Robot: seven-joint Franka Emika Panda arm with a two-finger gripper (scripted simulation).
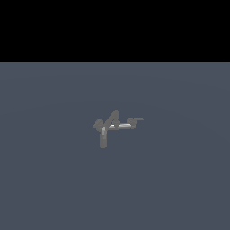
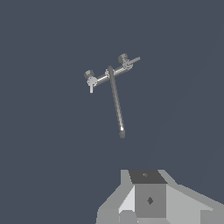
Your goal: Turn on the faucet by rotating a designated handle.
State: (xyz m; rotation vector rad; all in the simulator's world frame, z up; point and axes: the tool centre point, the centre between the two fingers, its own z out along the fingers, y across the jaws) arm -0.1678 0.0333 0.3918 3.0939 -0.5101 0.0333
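Observation:
The faucet [image 1: 110, 126] is a small dull-grey cluster of rods standing alone on the blue-grey floor in the middle of the exterior view. Its body bar, the long slim rod with a pale streak, runs toward the exterior view's right and ends in a short crossbar tip [image 1: 136, 119]. A thicker stubby tube [image 1: 103, 139] points toward the camera. The wrist view shows the faucet [image 2: 111, 74] from above, well ahead of my gripper [image 2: 149, 194]. The gripper's grey and white blocks sit together with no gap and hold nothing. It is out of the exterior view.
A flat blue-grey floor [image 1: 179, 179] spreads all around the faucet. A black band [image 1: 115, 27] fills the upper part of the exterior view.

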